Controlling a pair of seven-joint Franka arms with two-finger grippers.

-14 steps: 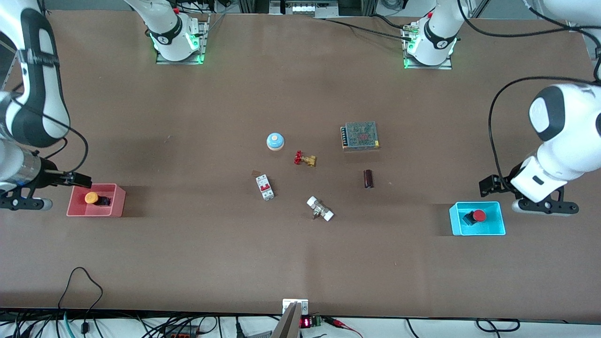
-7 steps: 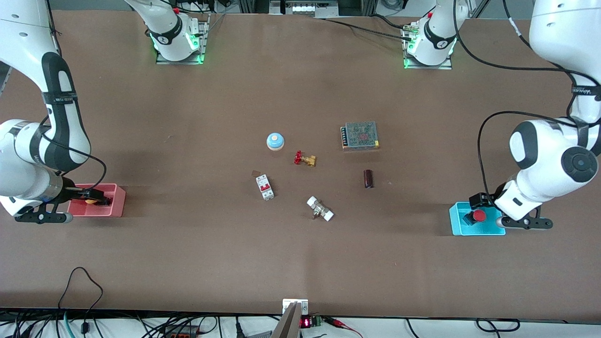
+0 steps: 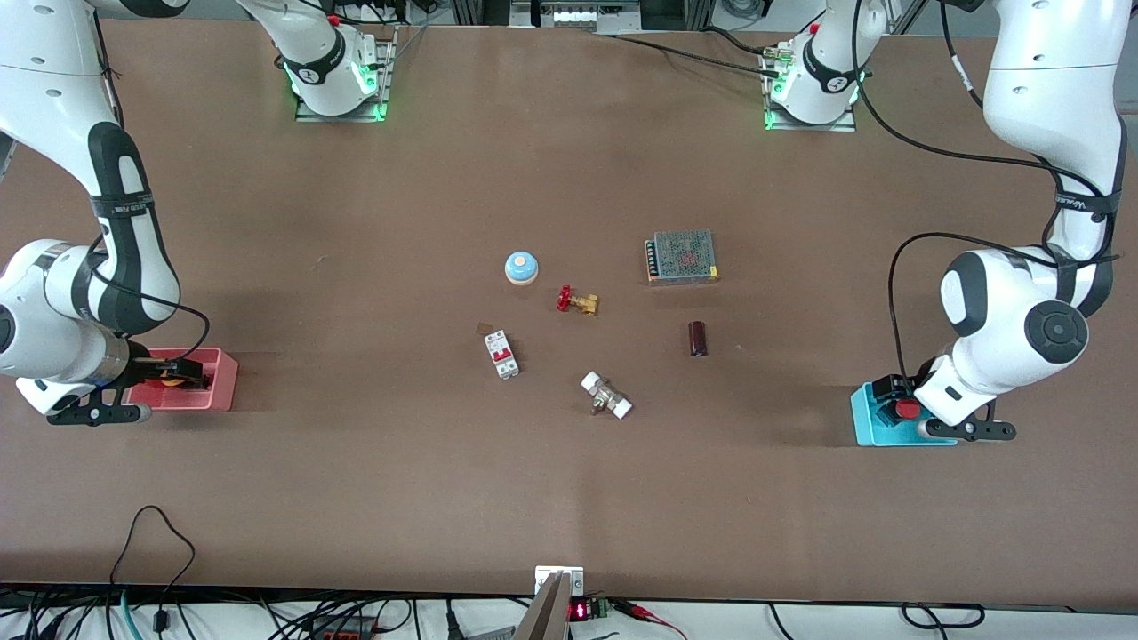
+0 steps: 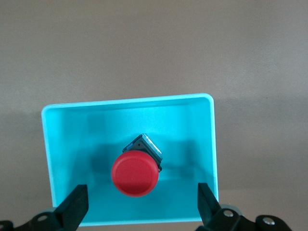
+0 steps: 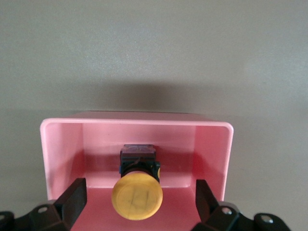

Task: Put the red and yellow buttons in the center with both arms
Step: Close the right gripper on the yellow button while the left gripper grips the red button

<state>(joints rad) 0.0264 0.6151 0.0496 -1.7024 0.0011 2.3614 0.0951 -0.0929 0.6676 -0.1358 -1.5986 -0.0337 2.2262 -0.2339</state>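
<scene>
The red button (image 4: pixel 135 173) lies in the cyan bin (image 4: pixel 127 102) at the left arm's end of the table, and it shows in the front view (image 3: pixel 907 409). My left gripper (image 4: pixel 142 207) is open over that bin (image 3: pixel 861 418), a finger on each side of the red cap, not touching it. The yellow button (image 5: pixel 137 196) lies in the pink bin (image 5: pixel 134 122) at the right arm's end. My right gripper (image 5: pixel 139 202) is open over that bin (image 3: pixel 222 384), its fingers either side of the yellow cap. The table center (image 3: pixel 613 342) lies between the bins.
Around the table's middle lie a light-blue domed button (image 3: pixel 521 267), a brass valve with a red handwheel (image 3: pixel 576 300), a white circuit breaker (image 3: pixel 501 354), a white-ended fitting (image 3: pixel 606 395), a dark cylinder (image 3: pixel 698 339) and a metal power supply (image 3: pixel 682 256).
Both arms have swung in from beside their bins and come down over them. Each open gripper now straddles its button. The buttons have not moved.
</scene>
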